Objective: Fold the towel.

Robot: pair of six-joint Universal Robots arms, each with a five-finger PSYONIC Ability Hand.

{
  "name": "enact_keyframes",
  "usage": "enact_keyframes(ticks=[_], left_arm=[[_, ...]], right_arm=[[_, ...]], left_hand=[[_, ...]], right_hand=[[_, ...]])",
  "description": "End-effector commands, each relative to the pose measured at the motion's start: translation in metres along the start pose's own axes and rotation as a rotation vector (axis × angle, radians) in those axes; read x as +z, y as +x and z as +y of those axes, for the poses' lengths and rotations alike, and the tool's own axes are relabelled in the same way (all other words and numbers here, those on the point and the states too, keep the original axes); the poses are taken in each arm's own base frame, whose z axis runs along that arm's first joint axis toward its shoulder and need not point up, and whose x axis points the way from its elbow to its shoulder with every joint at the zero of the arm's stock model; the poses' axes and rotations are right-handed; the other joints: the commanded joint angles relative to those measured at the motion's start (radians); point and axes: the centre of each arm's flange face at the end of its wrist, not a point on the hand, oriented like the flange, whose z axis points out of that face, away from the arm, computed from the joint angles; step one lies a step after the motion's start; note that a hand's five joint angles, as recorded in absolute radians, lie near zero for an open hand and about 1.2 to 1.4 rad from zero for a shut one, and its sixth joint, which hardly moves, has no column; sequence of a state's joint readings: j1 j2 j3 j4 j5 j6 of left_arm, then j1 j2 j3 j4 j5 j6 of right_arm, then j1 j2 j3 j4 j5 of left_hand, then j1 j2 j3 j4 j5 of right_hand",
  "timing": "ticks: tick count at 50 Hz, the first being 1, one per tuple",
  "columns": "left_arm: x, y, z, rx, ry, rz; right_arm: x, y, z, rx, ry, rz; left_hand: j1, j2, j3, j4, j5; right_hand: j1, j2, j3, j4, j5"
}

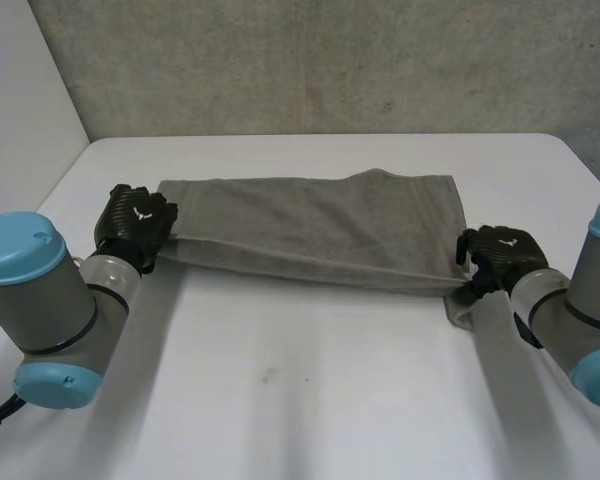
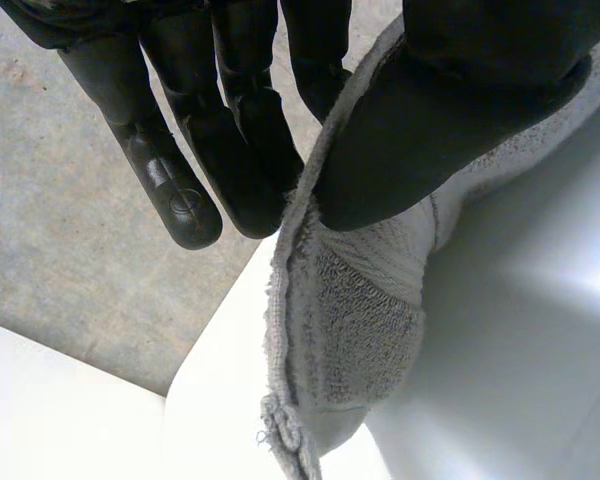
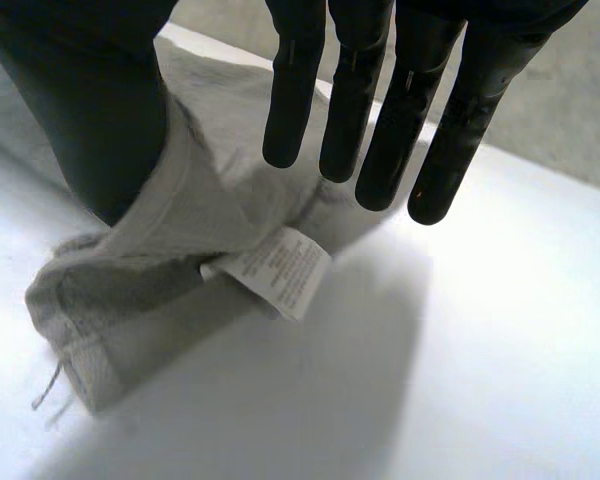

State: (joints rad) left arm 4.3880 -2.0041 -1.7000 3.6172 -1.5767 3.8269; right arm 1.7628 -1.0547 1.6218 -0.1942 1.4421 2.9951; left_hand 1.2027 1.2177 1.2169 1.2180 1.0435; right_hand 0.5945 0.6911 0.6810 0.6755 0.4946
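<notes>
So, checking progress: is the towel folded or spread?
Not yet folded: left hand pinches the towel at one near corner, right hand is open at the other; the rest lies spread.

Left hand, well apart from the open right hand, pinches the towel [image 1: 310, 230] between thumb and straight fingers.

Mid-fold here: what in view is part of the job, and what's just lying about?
Part of the job:
towel, with its label
left hand, pinching one near corner
right hand, open at the other near corner

Just there:
table
wall behind it
</notes>
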Motion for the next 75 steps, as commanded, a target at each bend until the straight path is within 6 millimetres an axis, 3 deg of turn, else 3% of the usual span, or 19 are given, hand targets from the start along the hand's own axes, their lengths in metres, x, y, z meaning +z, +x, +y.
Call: enact_keyframes(ticks=[1,12,14,18,23,27,33,39,42,47,51,56,57,62,71,72,73,74,75], left_arm=[[0.0,-0.001,0.001,-0.001,-0.002,-0.002],[-0.005,0.002,0.003,0.0,-0.028,0.02],[-0.011,0.0,0.002,0.002,-0.056,0.041],[-0.02,-0.002,0.0,0.004,-0.103,0.076],[-0.039,-0.013,-0.003,0.001,-0.193,0.124],[-0.064,-0.025,-0.01,-0.002,-0.273,0.169],[-0.104,-0.03,-0.02,0.053,-0.368,0.276],[-0.112,-0.031,-0.023,0.123,-0.35,0.291],[-0.102,-0.031,-0.024,0.132,-0.312,0.259],[-0.06,-0.019,-0.012,0.148,-0.25,0.204],[-0.035,-0.013,-0.008,0.148,-0.221,0.173],[0.014,0.008,-0.006,0.164,-0.166,0.126],[0.014,0.008,-0.006,0.164,-0.166,0.126],[0.06,0.012,-0.002,0.166,-0.117,0.04],[0.089,0.025,0.009,0.166,-0.093,0.03],[0.093,0.027,0.01,0.165,-0.087,0.029],[0.095,0.029,0.011,0.166,-0.085,0.029],[0.095,0.029,0.011,0.166,-0.085,0.029],[0.096,0.03,0.011,0.166,-0.082,0.028]], right_arm=[[0.001,0.007,0.005,0.057,-0.02,0.018],[-0.009,0.004,0.005,0.064,-0.07,0.004],[-0.014,0.003,0.004,0.063,-0.091,-0.011],[-0.017,0.001,-0.006,0.014,-0.064,-0.026],[-0.036,0.003,-0.033,-0.232,0.018,-0.037],[-0.07,0.004,-0.057,-0.543,0.056,-0.018],[-0.121,-0.004,-0.051,-0.973,-0.094,-0.096],[-0.133,-0.007,-0.051,-1.118,-0.108,-0.128],[-0.126,-0.007,-0.053,-1.11,-0.088,-0.115],[-0.08,-0.008,-0.038,-1.061,-0.069,-0.102],[-0.058,-0.01,-0.039,-1.052,-0.04,-0.049],[0.0,-0.018,-0.034,-1.074,0.029,0.077],[0.0,-0.018,-0.034,-1.074,0.029,0.077],[0.054,-0.018,-0.032,-1.08,0.148,0.175],[0.092,-0.019,-0.031,-1.074,0.271,0.256],[0.098,-0.019,-0.028,-1.074,0.279,0.264],[0.102,-0.02,-0.024,-1.069,0.282,0.266],[0.102,-0.02,-0.024,-1.068,0.282,0.266],[0.104,-0.02,-0.02,-1.067,0.276,0.265]], left_hand=[[0.194,0.179,0.179,0.178,0.178],[0.194,0.179,0.179,0.178,0.178],[0.194,0.179,0.179,0.178,0.178],[0.194,0.179,0.179,0.178,0.178],[0.194,0.179,0.179,0.178,0.178],[0.194,0.179,0.179,0.178,0.178],[0.194,0.179,0.179,0.178,0.178],[0.194,0.179,0.179,0.178,0.178],[0.194,0.179,0.179,0.178,0.178],[0.194,0.179,0.179,0.178,0.178],[0.194,0.179,0.179,0.178,0.178],[0.194,0.179,0.179,0.178,0.178],[0.194,0.179,0.179,0.178,0.178],[0.194,0.179,0.179,0.178,0.178],[0.194,0.179,0.179,0.178,0.178],[0.194,0.179,0.179,0.178,0.178],[0.002,-0.013,-0.012,-0.013,-0.013],[0.0,-0.015,-0.014,-0.015,-0.015],[-0.793,-0.808,-0.807,-0.809,-0.809]], right_hand=[[0.186,0.09,0.1,0.105,0.112],[0.227,0.131,0.141,0.146,0.153],[0.785,0.688,0.698,0.704,0.71],[0.802,0.705,0.715,0.721,0.727],[0.802,0.705,0.715,0.721,0.727],[0.802,0.705,0.715,0.721,0.727],[0.802,0.705,0.715,0.721,0.727],[0.802,0.705,0.715,0.721,0.727],[0.802,0.705,0.715,0.721,0.727],[0.802,0.705,0.715,0.721,0.727],[0.802,0.705,0.715,0.721,0.727],[0.802,0.705,0.715,0.721,0.727],[0.802,0.705,0.715,0.721,0.727],[0.802,0.705,0.715,0.721,0.727],[0.785,0.689,0.699,0.704,0.711],[0.247,0.151,0.161,0.166,0.173],[-0.392,-0.488,-0.478,-0.473,-0.466],[-0.398,-0.495,-0.484,-0.479,-0.473],[-0.42,-0.517,-0.507,-0.501,-0.495]])
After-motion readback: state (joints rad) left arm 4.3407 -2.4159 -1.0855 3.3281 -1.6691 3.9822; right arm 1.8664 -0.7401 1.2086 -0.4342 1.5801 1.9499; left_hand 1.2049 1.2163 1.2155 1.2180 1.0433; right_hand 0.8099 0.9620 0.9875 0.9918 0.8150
